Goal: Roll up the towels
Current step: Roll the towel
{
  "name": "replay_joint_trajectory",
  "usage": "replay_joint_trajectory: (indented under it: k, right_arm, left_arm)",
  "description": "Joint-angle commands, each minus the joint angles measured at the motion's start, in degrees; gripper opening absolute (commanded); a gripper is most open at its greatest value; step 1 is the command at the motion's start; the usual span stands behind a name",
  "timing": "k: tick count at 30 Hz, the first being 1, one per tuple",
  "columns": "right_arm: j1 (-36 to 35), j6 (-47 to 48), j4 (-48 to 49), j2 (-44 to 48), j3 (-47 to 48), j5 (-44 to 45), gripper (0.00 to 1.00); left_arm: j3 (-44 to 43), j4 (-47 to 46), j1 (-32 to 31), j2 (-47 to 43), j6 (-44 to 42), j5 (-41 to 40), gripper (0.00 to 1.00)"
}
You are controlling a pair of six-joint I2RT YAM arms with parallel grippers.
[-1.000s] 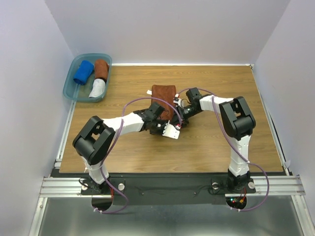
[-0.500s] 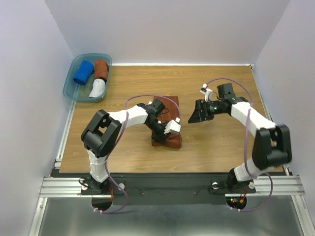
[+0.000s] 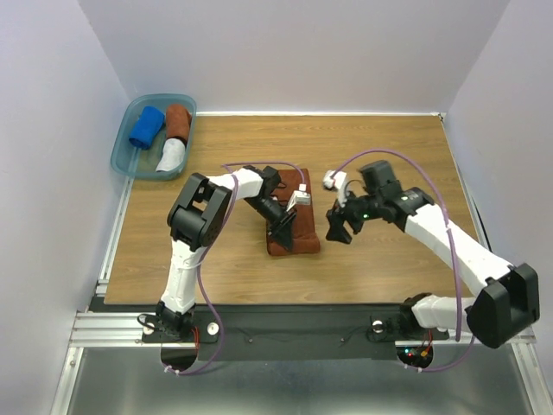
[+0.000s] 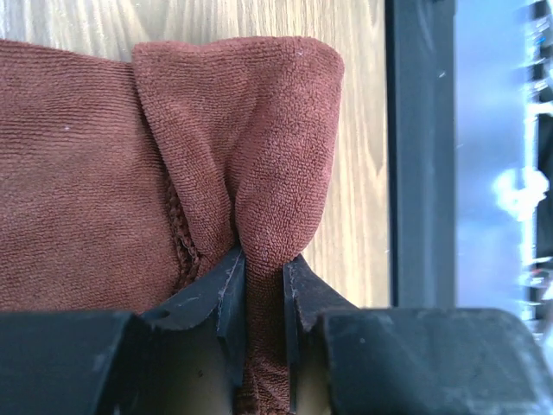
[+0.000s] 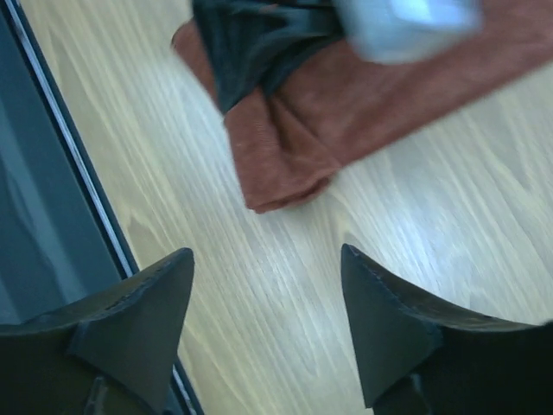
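Comparing with the overhead view a moment ago, the right hand (image 3: 339,226) has moved down and leftward, from well right of the rust-brown towel (image 3: 294,239) to just beside its right edge, while the left hand (image 3: 283,230) has turned over the towel's near part; the left elbow now sits farther up the wooden surface (image 3: 389,156). The towel lies near the middle of the surface, partly folded. In the left wrist view the left hand (image 4: 263,294) is clamped on a raised fold of the rust-brown towel (image 4: 86,173), cloth pinched between both fingers (image 4: 226,294); the overhead view hides this pinch behind the arm. In the right wrist view the right hand (image 5: 263,328) has its fingers (image 5: 138,320) standing well apart above bare wood, holding nothing, with the towel's folded corner (image 5: 285,164) ahead of them and the dark left hand blurred over it. Only the overhead view shows the translucent blue tub (image 3: 130,112) at the far left corner, holding a blue roll (image 3: 145,126), a brown roll (image 3: 178,121) and a light grey roll (image 3: 171,156).
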State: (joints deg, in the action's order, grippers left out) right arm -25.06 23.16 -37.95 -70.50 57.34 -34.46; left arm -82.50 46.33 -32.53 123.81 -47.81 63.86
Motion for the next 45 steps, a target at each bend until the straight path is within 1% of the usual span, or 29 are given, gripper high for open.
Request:
replay_joint_trajectory:
  k: [1, 2, 3, 4, 5, 7, 10, 15, 16, 19, 22, 23, 24, 25, 27, 28, 30, 33, 35, 36, 37, 38, 39, 43, 45]
  right_arm:
    - [-8.0, 4.1, 2.0, -3.0, 2.1, 10.4, 0.71]
    - [-9.9, 4.2, 2.9, -3.9, 2.4, 13.8, 0.70]
    - [-11.6, 4.3, 4.5, -5.0, 2.6, 15.3, 0.69]
    - [-15.1, 4.4, 5.3, -6.6, 3.0, 17.9, 0.68]
    - [-16.8, 4.3, 7.4, -7.5, 3.0, 19.2, 0.68]
    - [-21.1, 4.3, 9.7, -9.6, 2.5, 22.9, 0.67]
    - [-24.5, 4.6, 13.3, -12.2, 1.8, 25.8, 0.67]
    - [-26.5, 4.6, 19.4, -16.5, -0.4, 30.8, 0.67]
    - [-26.7, 5.6, 20.9, -17.0, -1.2, 30.7, 0.63]
    - [-26.9, 6.0, 21.3, -19.4, -1.8, 30.2, 0.58]
    - [-26.8, 6.1, 22.2, -22.0, -3.3, 29.2, 0.58]
    - [-26.8, 6.5, 22.5, -22.5, -3.5, 28.8, 0.52]
    - [-26.8, 6.5, 22.7, -22.9, -4.0, 28.5, 0.44]
    - [-26.8, 6.3, 22.7, -23.0, -4.2, 27.1, 0.24]
    - [-26.9, 5.4, 22.7, -22.9, -4.3, 25.1, 0.07]
    - [-26.8, 4.1, 22.5, -22.9, -4.4, 22.7, 0.01]
    - [-26.7, 3.9, 21.2, -23.1, -4.3, 20.4, 0.01]
    - [-26.4, 3.5, 15.8, -24.1, -3.4, 15.4, 0.01]
    - [-26.1, 3.0, 14.5, -24.1, -3.4, 12.2, 0.01]
    - [-26.1, 2.9, 13.8, -24.1, -3.4, 11.4, 0.01]
    - [-26.1, 2.5, 12.6, -24.2, -3.3, 10.2, 0.01]
    - [-26.0, 2.2, 12.1, -24.3, -3.1, 9.7, 0.01]
    - [-25.8, 2.0, 11.7, -24.5, -3.0, 9.2, 0.00]
    - [-24.1, -0.4, 9.1, -26.3, -1.2, 5.5, 0.00]
    - [-22.8, -1.5, 8.0, -27.4, 0.3, 1.3, 0.00]
  left_arm:
    - [-1.0, 2.9, -0.4, 5.0, 1.2, -7.9, 0.17]
    - [-1.4, 3.5, -0.3, 5.5, 1.1, -8.0, 0.17]
    - [-2.3, 3.9, -0.4, 6.3, 0.9, -8.1, 0.18]
    - [-2.9, 5.1, -0.3, 7.0, 0.1, -8.3, 0.18]
    - [-4.0, 6.0, -0.2, 7.9, -0.7, -8.2, 0.20]
    - [-4.7, 6.9, 0.1, 8.6, -1.1, -8.7, 0.20]
    - [-5.2, 7.3, 0.4, 9.1, -1.6, -9.5, 0.21]
    - [-6.1, 7.6, 0.7, 9.5, -2.5, -9.8, 0.21]
    - [-6.3, 7.7, 0.7, 9.5, -2.5, -9.8, 0.22]
    - [-7.1, 8.3, 1.0, 9.5, -3.5, -9.5, 0.22]
    - [-7.6, 8.6, 1.3, 9.4, -4.0, -9.4, 0.23]
    - [-7.7, 8.6, 1.3, 9.3, -4.4, -9.4, 0.23]
    - [-7.8, 8.5, 1.5, 9.1, -4.4, -9.5, 0.24]
    - [-7.9, 8.2, 1.5, 8.9, -4.3, -9.5, 0.25]
    - [-7.8, 8.1, 1.8, 7.9, -4.6, -9.5, 0.27]
    - [-7.5, 7.7, 2.1, 7.4, -4.5, -9.4, 0.29]
    - [-6.6, 7.6, 2.8, 4.9, -4.6, -9.0, 0.40]
    - [-5.2, 7.8, 5.2, 0.6, -6.0, -8.3, 0.48]
    - [-4.8, 7.8, 6.7, -1.5, -6.1, -8.7, 0.52]
    - [-4.5, 8.1, 8.5, -3.0, -6.3, -8.8, 0.55]
    - [-4.5, 8.9, 9.4, -3.6, -7.4, -9.4, 0.56]
    - [-4.5, 9.2, 11.6, -4.3, -7.6, -9.8, 0.57]
    - [-4.8, 9.7, 11.6, -4.5, -8.0, -10.2, 0.57]
    - [-6.6, 12.0, 19.6, -6.2, -10.1, -11.0, 0.61]
    - [-6.5, 11.2, 22.5, -9.6, -10.2, -10.5, 0.62]
